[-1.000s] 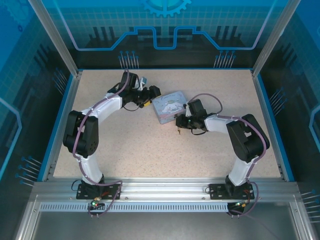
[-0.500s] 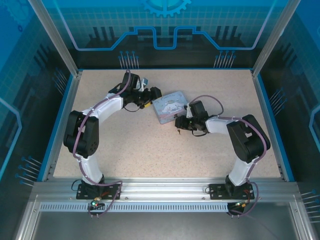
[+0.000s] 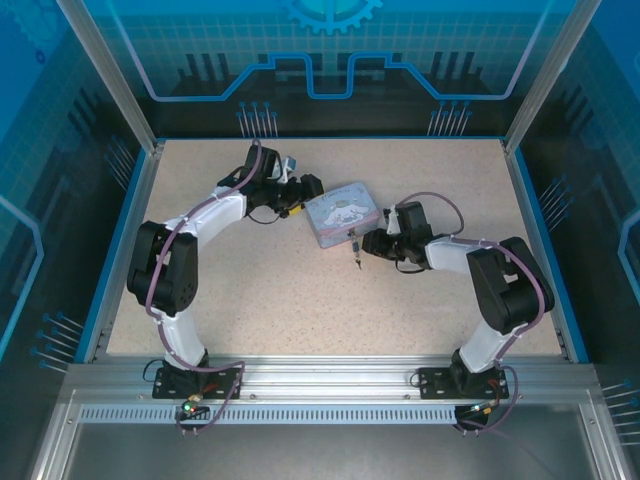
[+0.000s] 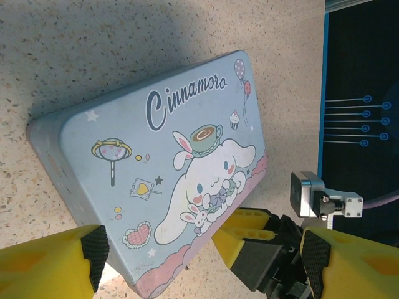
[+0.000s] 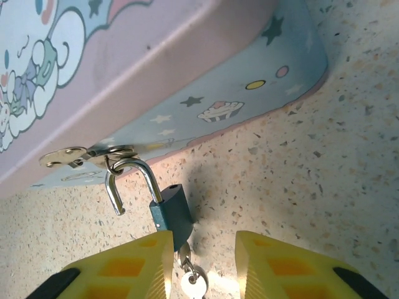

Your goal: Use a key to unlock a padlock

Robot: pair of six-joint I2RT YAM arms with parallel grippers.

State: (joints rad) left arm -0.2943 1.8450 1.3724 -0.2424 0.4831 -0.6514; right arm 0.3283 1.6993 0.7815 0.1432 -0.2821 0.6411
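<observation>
The padlock (image 5: 173, 212) is small and dark teal. Its shackle (image 5: 134, 168) is sprung open and hangs in the hasp ring on the tin's front. The key (image 5: 193, 283) sticks out of the padlock's underside, with a small ring on its head. My right gripper (image 5: 202, 268) is open, and the key lies between its yellow fingers, close to the left one and not pinched. From above, the right gripper (image 3: 368, 245) sits just right of the padlock (image 3: 354, 252). My left gripper (image 4: 202, 261) is open wide, with its fingers higher than the tin's top.
The pale blue cartoon-printed tin (image 3: 343, 212) lies flat mid-table between the two grippers; the same tin (image 4: 156, 162) appears in the left wrist view. A raised blue rim (image 3: 530, 230) borders the speckled tabletop, with bare surface in front of the tin.
My right arm has drawn back to the right, away from the tin, and its jaws have parted slightly. The padlock and key stay at the tin's front. The left arm has not moved.
</observation>
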